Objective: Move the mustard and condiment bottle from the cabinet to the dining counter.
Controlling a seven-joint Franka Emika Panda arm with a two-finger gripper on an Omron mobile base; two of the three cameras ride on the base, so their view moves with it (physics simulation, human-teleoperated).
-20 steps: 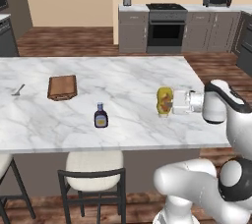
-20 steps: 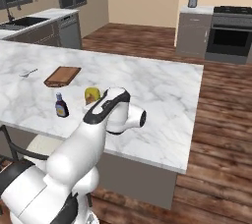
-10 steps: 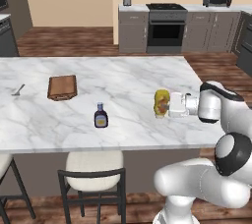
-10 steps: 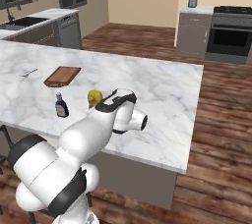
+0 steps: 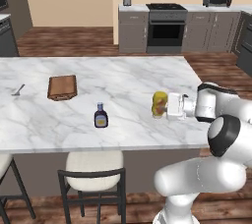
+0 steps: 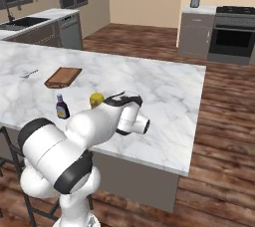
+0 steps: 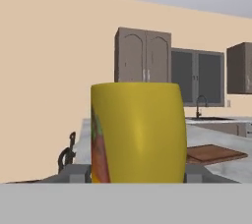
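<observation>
Since the earlier frame, the white arm has reached further out, its elbow rising, while the mustard (image 5: 159, 104) has moved slightly to the left over the dining counter (image 5: 123, 75). The gripper (image 5: 170, 107) reaches sideways across the counter's right end and is clasped around the mustard, which is held upright just above the surface near the front edge, toward the front right corner. In the hand view the yellow bottle (image 7: 138, 132) sits right between the two fingers (a strip of red and green label shows on its left side). From the right base view the mustard (image 6: 96, 99) peeks out just behind the robot's wrist.

The condiment bottle (image 5: 101, 116), dark with a pale cap and cream label, stands upright on the same counter, well apart from the mustard and also near the front edge, about midway along it. A brown cutting board (image 5: 62, 87) lies flat further back, toward the left end, and a small silver utensil (image 5: 18, 90) rests near the left edge. A stool with a pale seat (image 5: 93, 164) is tucked under the front edge.
</observation>
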